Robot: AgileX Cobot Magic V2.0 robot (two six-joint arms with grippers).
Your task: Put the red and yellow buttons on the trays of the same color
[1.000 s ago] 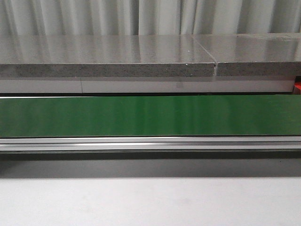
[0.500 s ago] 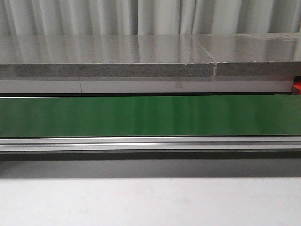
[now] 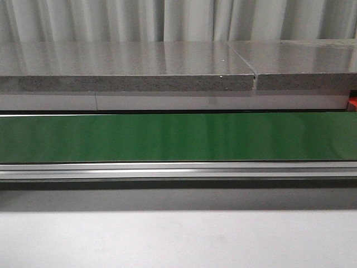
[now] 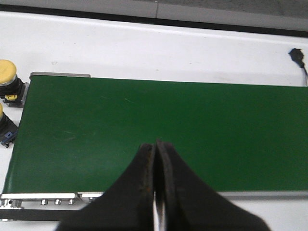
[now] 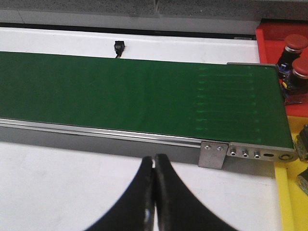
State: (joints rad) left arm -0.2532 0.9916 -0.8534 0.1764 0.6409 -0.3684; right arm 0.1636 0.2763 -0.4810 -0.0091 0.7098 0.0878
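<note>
My left black gripper (image 4: 155, 149) is shut tight with nothing in it, its two fingers pressed flat together. It hangs over the long green conveyor belt (image 4: 163, 130), near the belt's silver metal edge rail (image 4: 38, 198). The belt under it is bare and wide. Past one end of the belt, on the white table (image 4: 144, 48), sit two yellow round-topped buttons on black bases (image 4: 8, 79). They stand upright with their caps up, and the second one is cut off by the picture's edge.

My right black gripper (image 5: 154, 161) is clenched on nothing too. It hangs over the white table, just beside the belt's silver rail. Beyond the belt's far end stand two red round-topped buttons (image 5: 294, 44) in a red plastic tray (image 5: 274, 30), caps up. A yellow tray edge (image 5: 284, 202) runs along that side.

I can read no words or labels anywhere.

From the front I see the green belt, a grey stone shelf (image 3: 128, 70) and a pale curtain (image 3: 178, 19).
</note>
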